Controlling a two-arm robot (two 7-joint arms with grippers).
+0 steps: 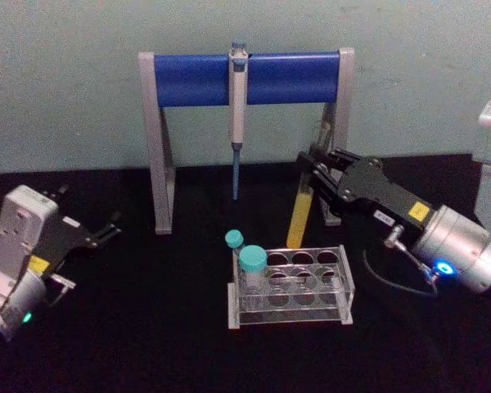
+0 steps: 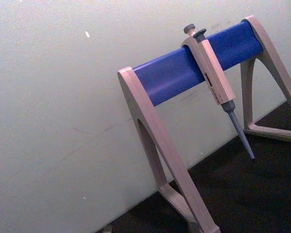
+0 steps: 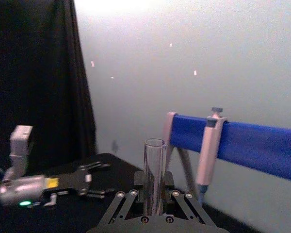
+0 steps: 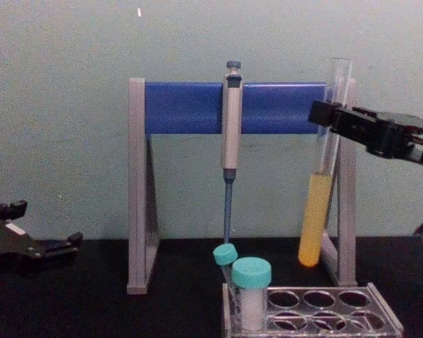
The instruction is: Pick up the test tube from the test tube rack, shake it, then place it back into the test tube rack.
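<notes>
Fingers [image 4: 347, 127] of the right gripper [image 4: 329, 121] pinch the test tube [image 4: 321, 179] on its upper part. It hangs nearly upright (mouth up, rounded yellow end down, top leaning slightly right), behind the test tube rack [image 4: 321, 315]. The left gripper [image 1: 106, 229] rests far left, fingers spread.

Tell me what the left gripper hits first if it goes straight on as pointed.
Likely the pipette stand, at its left leg: the left gripper aims toward it, though depth is uncertain.
</notes>
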